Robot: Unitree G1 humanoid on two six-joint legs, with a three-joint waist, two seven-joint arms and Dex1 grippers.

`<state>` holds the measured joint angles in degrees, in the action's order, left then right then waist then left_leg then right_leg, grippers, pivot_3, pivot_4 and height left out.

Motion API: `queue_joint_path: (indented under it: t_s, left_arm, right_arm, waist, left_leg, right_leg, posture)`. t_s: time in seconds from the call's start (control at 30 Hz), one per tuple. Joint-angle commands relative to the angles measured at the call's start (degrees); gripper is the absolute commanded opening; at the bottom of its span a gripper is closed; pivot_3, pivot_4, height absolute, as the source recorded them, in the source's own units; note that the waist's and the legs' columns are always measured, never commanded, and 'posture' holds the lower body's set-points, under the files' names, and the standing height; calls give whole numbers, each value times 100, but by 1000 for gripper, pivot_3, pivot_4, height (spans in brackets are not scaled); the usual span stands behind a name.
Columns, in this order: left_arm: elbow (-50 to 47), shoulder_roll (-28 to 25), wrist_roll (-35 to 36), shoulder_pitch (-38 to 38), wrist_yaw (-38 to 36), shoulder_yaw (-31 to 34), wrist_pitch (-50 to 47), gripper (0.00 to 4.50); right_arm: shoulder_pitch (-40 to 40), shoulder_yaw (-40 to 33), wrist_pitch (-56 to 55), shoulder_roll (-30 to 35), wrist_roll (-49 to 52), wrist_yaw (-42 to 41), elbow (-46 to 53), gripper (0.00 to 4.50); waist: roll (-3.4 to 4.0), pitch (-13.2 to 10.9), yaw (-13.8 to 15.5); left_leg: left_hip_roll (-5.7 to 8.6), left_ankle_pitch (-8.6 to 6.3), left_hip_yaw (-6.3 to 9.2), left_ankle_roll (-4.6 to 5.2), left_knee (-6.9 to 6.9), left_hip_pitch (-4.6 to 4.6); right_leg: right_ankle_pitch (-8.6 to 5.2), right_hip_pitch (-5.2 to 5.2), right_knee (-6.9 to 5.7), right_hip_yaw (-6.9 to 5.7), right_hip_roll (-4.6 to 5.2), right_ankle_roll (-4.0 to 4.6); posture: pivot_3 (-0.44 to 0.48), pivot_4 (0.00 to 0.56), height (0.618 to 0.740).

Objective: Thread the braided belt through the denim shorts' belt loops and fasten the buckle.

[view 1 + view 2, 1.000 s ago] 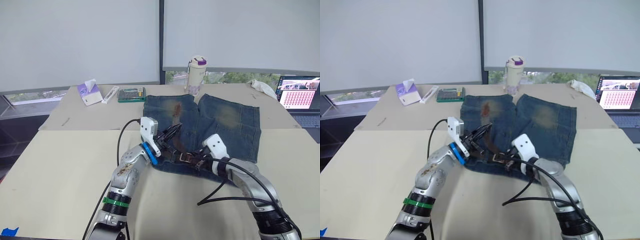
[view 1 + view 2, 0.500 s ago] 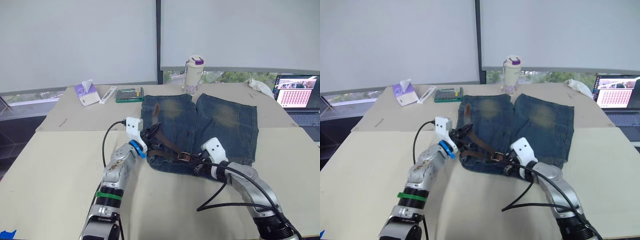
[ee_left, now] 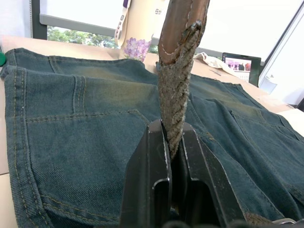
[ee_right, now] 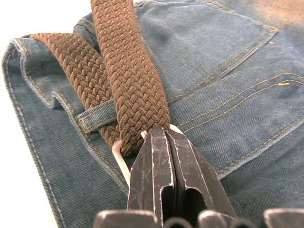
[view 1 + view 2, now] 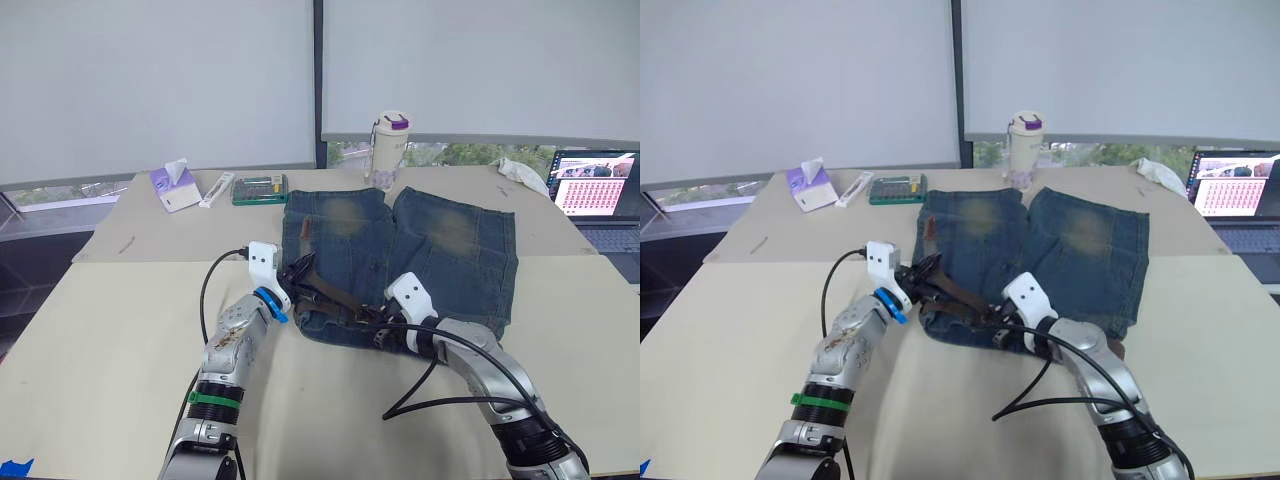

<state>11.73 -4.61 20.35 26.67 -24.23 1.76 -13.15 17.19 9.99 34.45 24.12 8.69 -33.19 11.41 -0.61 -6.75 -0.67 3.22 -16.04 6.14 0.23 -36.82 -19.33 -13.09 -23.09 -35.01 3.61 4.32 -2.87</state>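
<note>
Left gripper point(image 3: 174, 142) is pinching the belt point(image 4: 130, 90) near its leather-tipped end, which stands up between the two fingers over the shorts point(image 5: 440, 250). Right gripper point(image 4: 165, 142) is pressed tight on the buckle point(image 4: 118, 153), right at the shorts' waistband, where the silver frame peeks out beside the fingertips.

From the buckle one run of belt slips under a loop point(image 4: 95, 118) on the waistband, and a second run lies on top of that, both heading along the waistband toward the left gripper. The shorts lie flat on the table point(image 5: 110, 330), waistband toward the robot, legs pointing away.

Past the legs of the shorts stands a white bottle point(image 5: 390, 150) with a purple cap. Left of the shorts' far end sit a green box point(image 5: 262, 188) and a tissue pack point(image 5: 176, 186). Off to the right of the shorts is a laptop point(image 5: 598, 195).
</note>
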Motion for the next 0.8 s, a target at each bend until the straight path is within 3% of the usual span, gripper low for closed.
queue_joint_path:
  t_s: [0.03, 0.4, 0.8]
  left_arm:
    - [-211, -22, 19, 27, 63, 119, 20, 0]
    - [-169, -2, 13, 27, 112, 111, 57, 0]
    - [-151, 48, -1, 42, 132, 107, 88, 0]
  right_arm:
    - [47, -23, -47, -30, -14, 36, 75, 18]
    - [-69, -50, 330, 85, 12, 153, 352, 18]
    - [-370, 256, 1120, -209, -187, 745, 675, 18]
  waist:
    - [0, 0, 0]
    - [0, 0, 0]
    - [1, 1, -1]
  left_leg:
    - [-1, 0, 0, 0, 0, 0]
    - [0, 0, 0, 0, 0, 0]
    - [-1, 0, 2, 0, 1, 2]
  right_leg:
    - [0, 0, 0, 0, 0, 0]
    - [0, 0, 0, 0, 0, 0]
    - [0, 1, 0, 0, 0, 0]
  posture:
    - [0, 150, 740]
    - [0, 150, 740]
    - [0, 150, 740]
